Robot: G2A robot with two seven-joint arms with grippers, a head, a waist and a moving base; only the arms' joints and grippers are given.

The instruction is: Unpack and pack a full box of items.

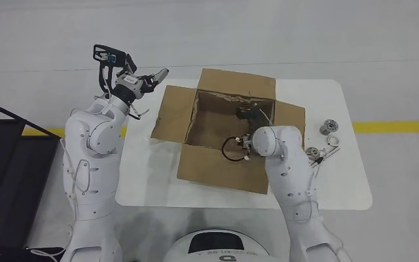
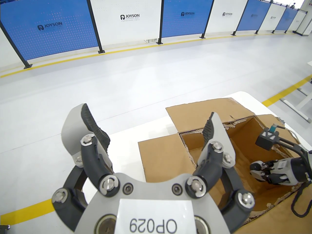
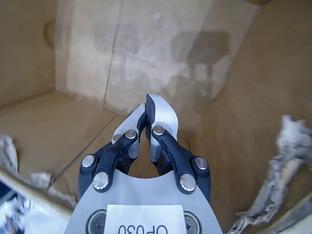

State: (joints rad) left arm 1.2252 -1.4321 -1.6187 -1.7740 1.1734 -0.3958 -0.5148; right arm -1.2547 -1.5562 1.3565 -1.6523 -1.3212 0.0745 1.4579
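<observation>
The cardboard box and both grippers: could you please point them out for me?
cardboard box (image 1: 171,112), top view, on its opened side flap.
left gripper (image 2: 148,113), left wrist view, midway between its open fingertips.
right gripper (image 3: 147,107), right wrist view, between its closed fingertips.

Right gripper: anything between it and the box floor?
Nothing visible. The right gripper is shut and sits inside the box, with only bare cardboard ahead of its fingertips.
</observation>
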